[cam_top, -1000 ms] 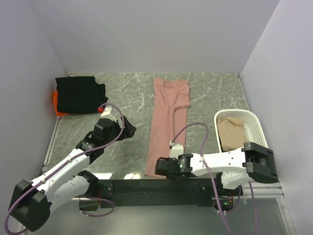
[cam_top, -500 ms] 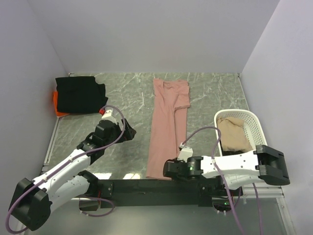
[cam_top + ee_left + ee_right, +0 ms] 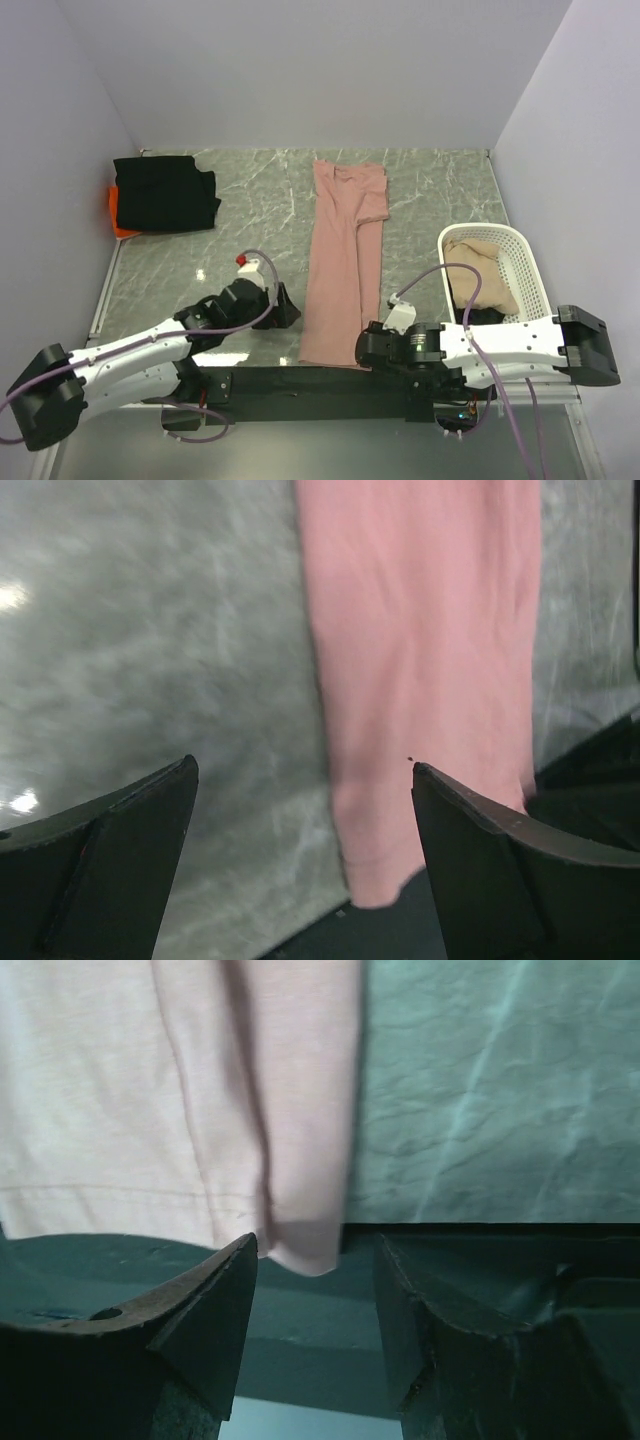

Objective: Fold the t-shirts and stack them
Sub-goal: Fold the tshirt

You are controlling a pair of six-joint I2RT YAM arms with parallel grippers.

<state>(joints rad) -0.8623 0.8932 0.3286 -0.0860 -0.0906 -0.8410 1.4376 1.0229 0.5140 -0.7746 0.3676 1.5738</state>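
The dusty-pink t-shirt (image 3: 340, 265) lies folded lengthwise in a long strip down the middle of the table, its hem reaching the near edge. A black t-shirt (image 3: 165, 193) sits folded at the back left on top of an orange one (image 3: 117, 215). My left gripper (image 3: 283, 305) is open just left of the pink strip's lower end; in the left wrist view the pink t-shirt (image 3: 420, 630) shows between the wide fingers of the gripper (image 3: 303, 765). My right gripper (image 3: 368, 350) is open at the hem's right corner. In the right wrist view the pink hem (image 3: 200, 1090) hangs just beyond the gripper (image 3: 315, 1240), untouched.
A white mesh laundry basket (image 3: 530, 270) stands at the right with beige cloth (image 3: 480, 275) inside. The black mounting rail (image 3: 300, 380) runs along the near edge under the hem. Walls close in the left, back and right sides.
My right gripper has opened, let go of the pink hem, and drawn back to the right. My left arm has swung down and right toward the pink strip's lower end.
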